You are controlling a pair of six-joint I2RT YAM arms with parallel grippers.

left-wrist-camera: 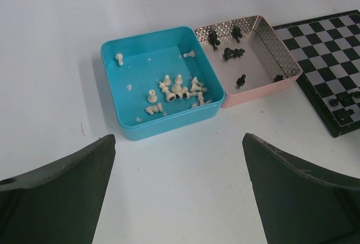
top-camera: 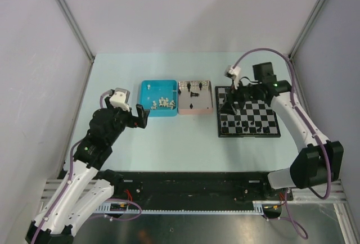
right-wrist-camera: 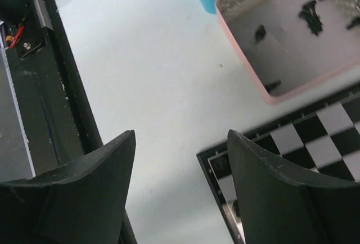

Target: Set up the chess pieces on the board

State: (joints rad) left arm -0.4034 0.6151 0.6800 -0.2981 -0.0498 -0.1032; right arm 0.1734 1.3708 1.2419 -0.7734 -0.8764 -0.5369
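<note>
Pieces [left-wrist-camera: 174,89] sit sorted for picking, white in blue tray [left-wrist-camera: 169,129], black in pink tray [left-wrist-camera: 253,95], few on board [left-wrist-camera: 320,53] at right; left gripper [left-wrist-camera: 179,143] gapes empty near trays, right gripper [right-wrist-camera: 181,137] parted, empty, over board's left edge.

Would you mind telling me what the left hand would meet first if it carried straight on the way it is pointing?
Probably nothing near; the left hand points nearly level, high enough to pass above the blue tray.

a pale mint table [top-camera: 169,143] sits between plain grey-white walls [top-camera: 39,58], a black rail [top-camera: 185,185] along its near edge.
</note>
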